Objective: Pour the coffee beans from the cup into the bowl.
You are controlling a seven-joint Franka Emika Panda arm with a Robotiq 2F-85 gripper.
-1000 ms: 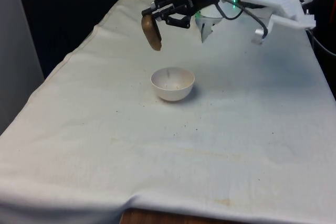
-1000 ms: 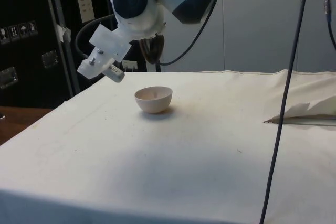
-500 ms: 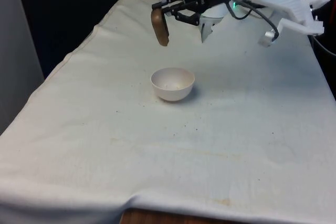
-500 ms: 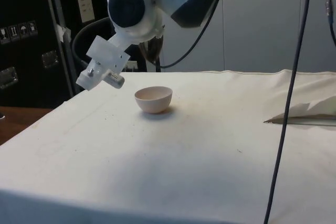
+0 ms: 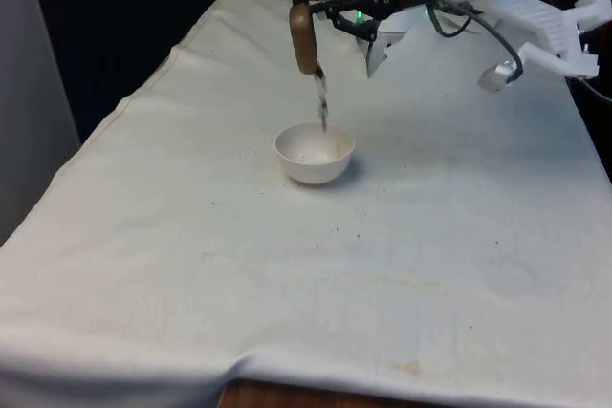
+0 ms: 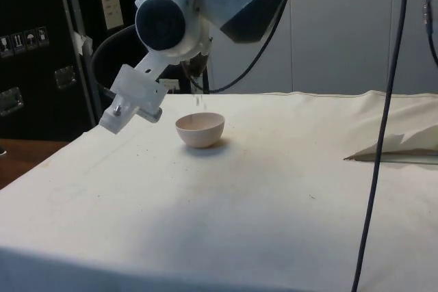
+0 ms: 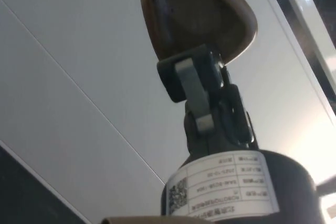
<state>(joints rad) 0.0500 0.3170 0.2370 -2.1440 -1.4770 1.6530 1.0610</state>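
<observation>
Table: the table [image 5: 191, 265] under its white cloth carried the bowl near the middle; small dark specks lay on the cloth around it, perhaps stray beans, I could not tell.
Gripper: the gripper [image 5: 320, 9] was held high above the table, turned on its side, and its fingers [image 7: 191, 80] were closed on the rim of the cup.
Bowl: the white bowl [image 5: 315, 153] stood upright on the cloth, just below and slightly to the front view's right of the cup; in the side view the bowl [image 6: 200, 129] was under the arm.
Cup: the brown cup [image 5: 303, 38] was tipped over steeply, its mouth pointing down toward the bowl.
Beans: a thin stream of coffee beans [image 5: 322, 107] was falling from the cup's lower edge into the bowl.
Step in hand: the pouring itself, I judged, and it was in its early part.
Next move: it seemed to call for keeping the cup's mouth over the bowl and tipping more only slowly, so that the stream did not miss the rim.
</observation>
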